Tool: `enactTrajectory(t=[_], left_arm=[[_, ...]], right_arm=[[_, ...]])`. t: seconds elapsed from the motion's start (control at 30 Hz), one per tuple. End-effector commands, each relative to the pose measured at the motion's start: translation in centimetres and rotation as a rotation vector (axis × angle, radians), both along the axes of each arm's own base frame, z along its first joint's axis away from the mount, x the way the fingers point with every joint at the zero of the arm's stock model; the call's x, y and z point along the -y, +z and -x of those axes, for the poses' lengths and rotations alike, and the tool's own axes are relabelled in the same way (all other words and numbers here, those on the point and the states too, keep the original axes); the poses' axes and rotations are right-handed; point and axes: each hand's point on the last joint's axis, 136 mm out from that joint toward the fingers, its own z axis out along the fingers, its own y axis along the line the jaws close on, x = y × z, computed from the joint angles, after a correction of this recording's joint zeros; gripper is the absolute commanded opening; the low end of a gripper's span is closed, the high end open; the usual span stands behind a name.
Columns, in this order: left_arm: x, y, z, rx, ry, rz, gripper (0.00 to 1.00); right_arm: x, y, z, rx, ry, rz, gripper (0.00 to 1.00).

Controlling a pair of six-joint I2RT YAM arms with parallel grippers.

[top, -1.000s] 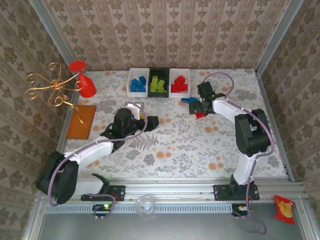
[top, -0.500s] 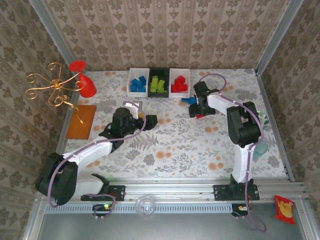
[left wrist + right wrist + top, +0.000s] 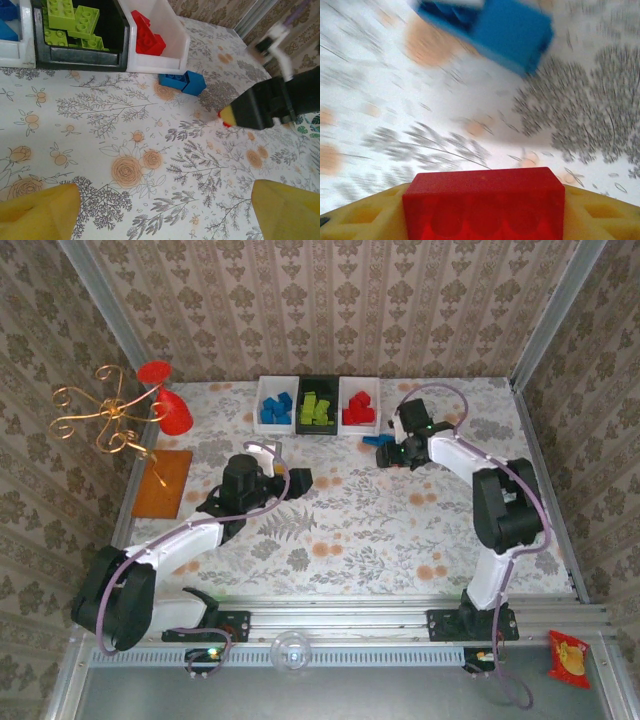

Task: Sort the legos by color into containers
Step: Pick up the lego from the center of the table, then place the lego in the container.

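Closing is done: your right gripper [image 3: 400,453] went from wide open over the red brick [image 3: 484,205] to pinched on it. The wrist view has the brick wedged between both yellow fingers [image 3: 365,215]. The spot on the worktop [image 3: 350,530] where it lay a second ago is bare. So the pick is made, near the far edge, right of centre. The ground under it is motion-blurred, so I judge the lift is starting.

Two blue bricks sit loose on the worktop just beside that gripper, toward the far edge, close to the front of the right white bin [image 3: 160,62]. That bin holds reds, so it's your drop target. The black bin [image 3: 75,57] has lime green and the left white bin [image 3: 259,400] has blue.

Your left gripper [image 3: 296,480] hasn't changed: jaws wide apart, nothing between them, hovering over the middle of the worktop.

What's left, by my read: drop the red, then take the blue ones to the left white bin. Watch the bin's near wall on the carry.
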Motion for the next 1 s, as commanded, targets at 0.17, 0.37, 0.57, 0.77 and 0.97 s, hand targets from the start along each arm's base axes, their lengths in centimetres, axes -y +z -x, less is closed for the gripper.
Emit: enactTrajectory(t=[0.17, 0.37, 0.57, 0.77, 0.97], left_arm=[[-0.4, 1.1, 0.2, 0.025, 0.001, 0.028, 0.90], [-0.6, 1.4, 0.5, 0.027, 0.003, 0.026, 0.90], [-0.9, 1.6, 0.8, 0.030, 0.006, 0.014, 0.90], [-1.1, 1.8, 0.9, 0.039, 0.010, 0.016, 0.90], [-0.9, 2.0, 1.0, 0.045, -0.001, 0.030, 0.90]], right_arm=[[-4.6, 6.4, -8.6, 0.263, -0.059, -0.223, 0.66], [-5.3, 6.4, -14.6, 0.340, -0.118, -0.204, 0.69], [-5.8, 6.7, -19.1, 0.377, -0.146, -0.183, 0.82], [-5.0, 10.1, -16.6, 0.413, -0.140, -0.105, 0.86], [-1.0, 4.7, -8.2, 0.297, -0.230, -0.027, 0.86]])
